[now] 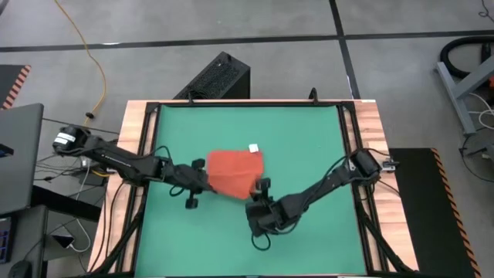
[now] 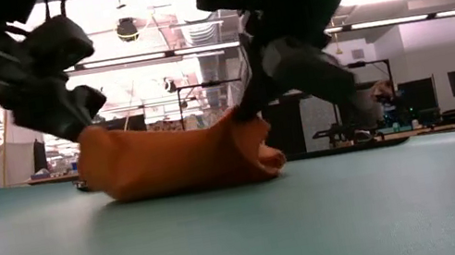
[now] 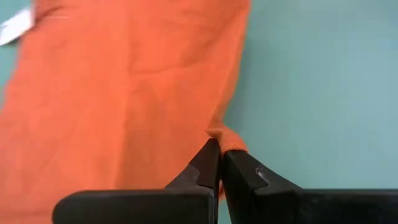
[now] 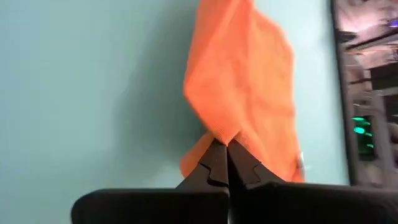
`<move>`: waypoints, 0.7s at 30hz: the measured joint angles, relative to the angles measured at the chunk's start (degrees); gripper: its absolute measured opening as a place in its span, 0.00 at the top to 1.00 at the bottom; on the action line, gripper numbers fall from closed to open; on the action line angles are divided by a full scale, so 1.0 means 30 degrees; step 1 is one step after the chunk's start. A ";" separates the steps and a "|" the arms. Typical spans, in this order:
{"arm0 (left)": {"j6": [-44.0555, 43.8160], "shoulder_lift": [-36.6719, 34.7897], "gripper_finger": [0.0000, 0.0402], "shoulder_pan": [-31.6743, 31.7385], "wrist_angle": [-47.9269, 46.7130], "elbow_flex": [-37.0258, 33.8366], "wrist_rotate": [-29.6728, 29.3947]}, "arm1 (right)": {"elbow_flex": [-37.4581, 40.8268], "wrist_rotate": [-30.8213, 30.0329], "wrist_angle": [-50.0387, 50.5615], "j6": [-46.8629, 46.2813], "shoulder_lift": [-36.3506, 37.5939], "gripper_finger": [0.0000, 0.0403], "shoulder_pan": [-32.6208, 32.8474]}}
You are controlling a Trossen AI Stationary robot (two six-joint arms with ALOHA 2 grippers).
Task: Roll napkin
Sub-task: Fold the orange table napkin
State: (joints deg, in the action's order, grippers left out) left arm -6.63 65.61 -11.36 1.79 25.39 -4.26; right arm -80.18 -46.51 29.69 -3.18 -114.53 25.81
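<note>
The orange-red napkin [image 1: 235,171] lies near the middle of the green mat, with its white tag [image 1: 253,148] at the far right corner. My left gripper [image 1: 202,179] is shut on the napkin's near left corner. My right gripper [image 1: 259,190] is shut on its near right corner. In the low view the napkin [image 2: 177,160] sags between the two grippers and its underside rests on the mat. My left gripper pinches the napkin's near left corner [image 3: 229,139] between its two fingertips [image 3: 208,163], coming from the table's left and slanting down. The corner is raised a little off the mat [image 2: 87,138]; the rest of the cloth lies slack beyond it. My right gripper pinches the napkin's near right corner [image 4: 221,133] between its two fingertips [image 4: 239,163], coming from the table's near right and slanting down. The corner is held up off the mat [image 2: 244,113], and the cloth sags slack from it, with a fold below.
The green mat [image 1: 309,139] has free room on all sides of the napkin, inside a black frame [image 1: 370,131]. A black box [image 1: 220,77] stands on the floor beyond the far edge. A laptop [image 1: 19,154] sits off the table's left.
</note>
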 joint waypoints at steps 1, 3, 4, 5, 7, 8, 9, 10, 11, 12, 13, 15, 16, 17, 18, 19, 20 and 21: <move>-0.0221 0.0103 1.00 -0.0306 -0.0003 0.0000 0.0094 | 0.0000 0.0337 -0.0243 -0.0134 -0.0152 0.99 0.0205; -0.0527 0.0135 1.00 -0.0937 -0.0452 -0.0007 0.0093 | 0.0000 0.1351 -0.0601 -0.0154 -0.0343 0.99 0.0496; -0.0562 0.0221 1.00 -0.1193 -0.0412 -0.0007 0.0013 | 0.0000 0.1898 -0.0720 -0.0170 -0.0384 0.99 0.0642; -0.0562 0.0267 1.00 -0.1414 -0.0409 0.0000 -0.0071 | 0.0000 0.2393 -0.0765 -0.0326 -0.0384 0.98 0.0793; -0.0582 0.0274 1.00 -0.1881 -0.0918 -0.0007 -0.0195 | 0.0000 0.3626 -0.0814 -0.0988 -0.0376 0.97 0.0926; -0.0582 0.0274 1.00 -0.2047 -0.0950 -0.0005 -0.0198 | 0.0000 0.4131 -0.0839 -0.1384 -0.0376 0.96 0.0926; -0.0548 0.0274 1.00 -0.2244 -0.1136 0.0000 -0.0193 | 0.0000 0.4652 -0.0864 -0.1724 -0.0376 0.95 0.0937; -0.0536 0.0274 1.00 -0.2427 -0.1420 0.0000 -0.0169 | 0.0000 0.5056 -0.0878 -0.1964 -0.0376 0.94 0.0988; -0.0551 0.0274 1.00 -0.2622 -0.1772 0.0000 -0.0141 | 0.0000 0.5446 -0.0892 -0.2194 -0.0374 0.92 0.1025; -0.0628 0.0274 1.00 -0.2817 -0.2135 0.0000 -0.0084 | 0.0000 0.5828 -0.0920 -0.2384 -0.0346 0.90 0.1025; -0.0841 0.0274 1.00 -0.3022 -0.2470 0.0000 -0.0088 | 0.0000 0.6236 -0.0911 -0.2506 -0.0340 0.89 0.1033; -0.1459 0.0274 1.00 -0.3388 -0.3075 0.0000 -0.0272 | 0.0000 0.6884 -0.0920 -0.2903 -0.0340 0.85 0.1130; -0.1701 0.0274 1.00 -0.3562 -0.3440 0.0000 -0.0366 | 0.0000 0.7084 -0.0898 -0.2962 -0.0340 0.84 0.1155; -0.1976 0.0274 1.00 -0.3754 -0.3718 0.0000 -0.0519 | 0.0000 0.7115 -0.0926 -0.3000 -0.0340 0.82 0.1201; -0.2282 0.0274 1.00 -0.3951 -0.3884 0.0000 -0.0824 | 0.0000 0.7110 -0.0962 -0.3009 -0.0340 0.80 0.1280; -0.2590 0.0274 1.00 -0.4163 -0.3975 0.0000 -0.1256 | 0.0000 0.7097 -0.0968 -0.2999 -0.0340 0.79 0.1363; -0.2885 0.0267 1.00 -0.4450 -0.3991 0.0000 -0.1857 | 0.0000 0.7090 -0.0967 -0.2967 -0.0340 0.78 0.1448; -0.3136 0.0273 1.00 -0.4737 -0.3952 0.0000 -0.2524 | 0.0000 0.7063 -0.0974 -0.2946 -0.0340 0.77 0.1494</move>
State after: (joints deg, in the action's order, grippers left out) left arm -16.04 66.43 -25.58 -10.07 25.39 -11.83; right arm -80.18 -25.32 26.77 -12.02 -115.55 30.29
